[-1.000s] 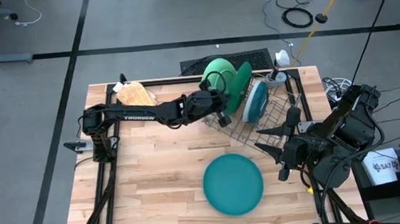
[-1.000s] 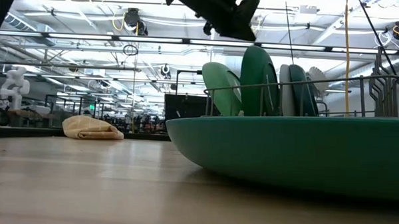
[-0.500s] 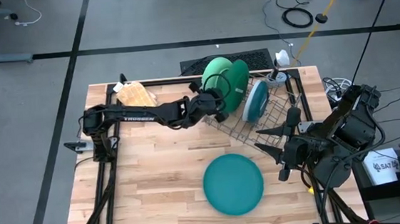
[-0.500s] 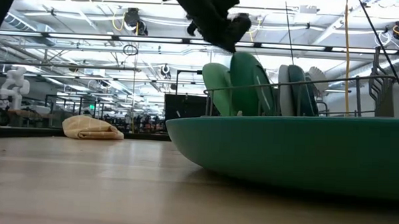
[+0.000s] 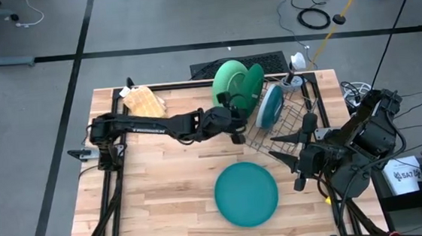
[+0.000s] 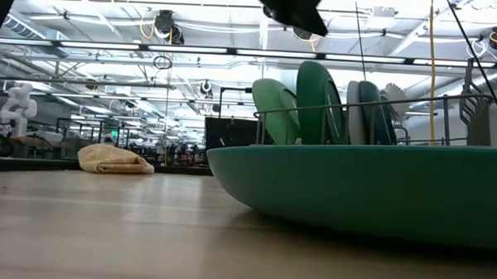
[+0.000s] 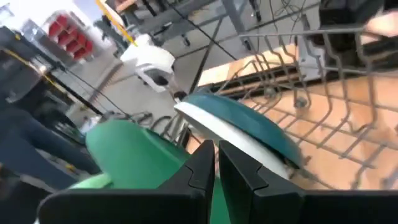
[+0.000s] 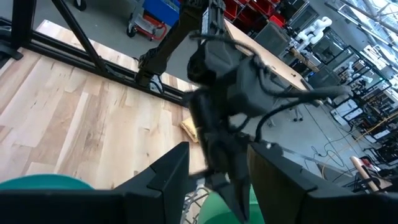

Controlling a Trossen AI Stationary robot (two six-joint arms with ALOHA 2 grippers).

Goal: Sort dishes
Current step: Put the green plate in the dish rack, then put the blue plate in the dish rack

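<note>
Teal first: the larger, lighter teal plate (image 5: 246, 193) lies flat on the bench (image 5: 163, 182), clear of the wire rack (image 5: 276, 124) on its near side. Beyond it, at the rack's left edge, my left jaws (image 5: 235, 123) are pressed together on nothing. Half a second ago they sat over the large dark green plate (image 5: 253, 90); they have now drawn back toward the bench, and that plate stands upright in the rack again, beside the large light green plate (image 5: 227, 79). Judgement: the pull failed or was abandoned, so the grasp needs repeating. A second teal plate (image 5: 269, 107) stands further right in the rack. My right jaws (image 5: 285, 150) wait, partly open, at the rack's near right corner.
</note>
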